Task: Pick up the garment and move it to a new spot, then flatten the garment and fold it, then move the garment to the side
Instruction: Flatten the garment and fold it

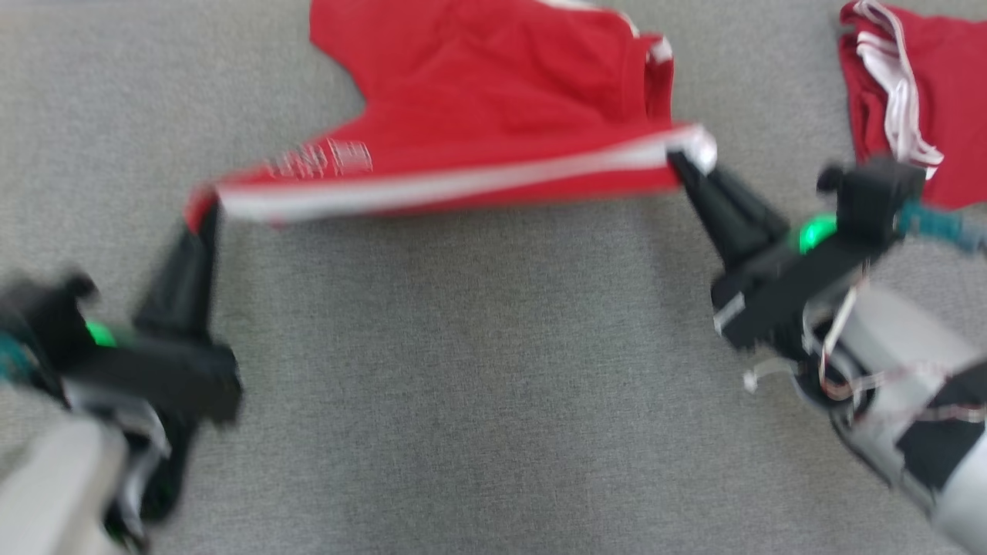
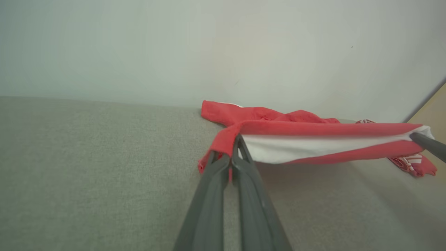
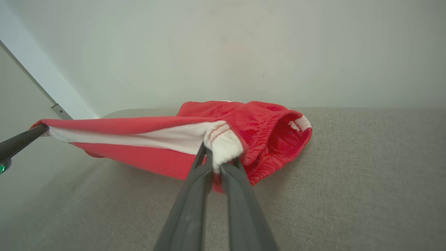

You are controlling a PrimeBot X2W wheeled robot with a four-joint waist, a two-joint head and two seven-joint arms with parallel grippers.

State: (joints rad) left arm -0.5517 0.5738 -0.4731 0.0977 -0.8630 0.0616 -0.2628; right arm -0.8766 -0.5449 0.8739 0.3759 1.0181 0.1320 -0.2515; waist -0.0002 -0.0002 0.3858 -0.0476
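Garment (image 1: 478, 100), red shorts with a white stripe, is stretched between two grippers over a grey cloth surface (image 1: 463, 385), its far part resting there. Left gripper (image 1: 203, 222) is clamped on one end of the striped edge, right gripper (image 1: 680, 162) on the waistband corner. Both pinches are shallow, so pulling harder may slip the cloth free. A second red garment (image 1: 944, 100) near the right gripper might snag.
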